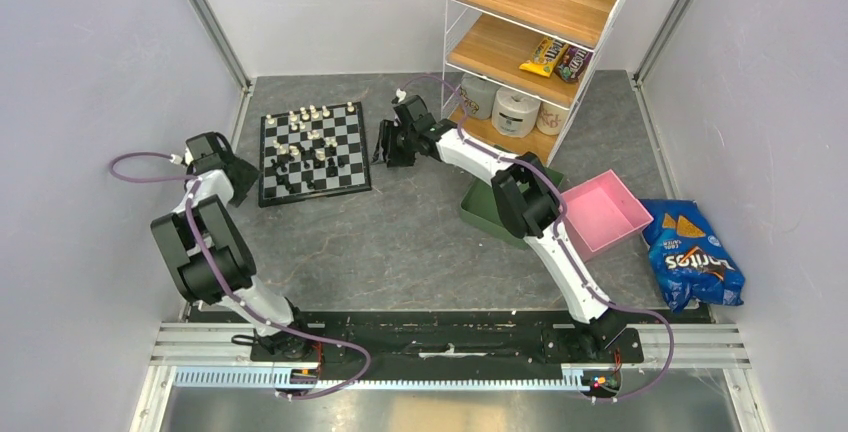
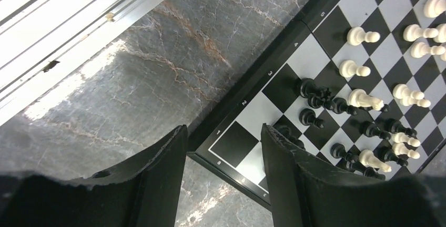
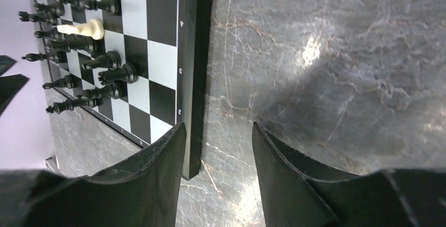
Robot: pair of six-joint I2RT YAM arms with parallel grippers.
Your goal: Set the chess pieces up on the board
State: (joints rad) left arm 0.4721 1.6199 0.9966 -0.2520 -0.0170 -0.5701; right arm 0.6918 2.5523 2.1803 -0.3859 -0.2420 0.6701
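The board (image 1: 350, 167) lies at the back left of the table, with cream-white and black chess pieces (image 1: 310, 142) scattered over its squares, all standing upright. My left gripper (image 1: 240, 180) is at the board's left side. In the left wrist view its jaws (image 2: 223, 130) stand open astride the board's corner (image 2: 231, 145), holding nothing, with black pieces (image 2: 315, 94) and white pieces (image 2: 363, 36) beyond. My right gripper (image 1: 386, 147) is at the board's right side. It (image 3: 218, 126) is open too, and the board's edge (image 3: 193, 132) lies just inside its left finger (image 3: 158, 179).
A wire shelf rack (image 1: 530, 42) with snacks and paper rolls stands at the back right. A green tray (image 1: 490, 220) and a pink tray (image 1: 603, 210) sit under and beside the right arm. A blue chip bag (image 1: 692, 262) lies at the far right.
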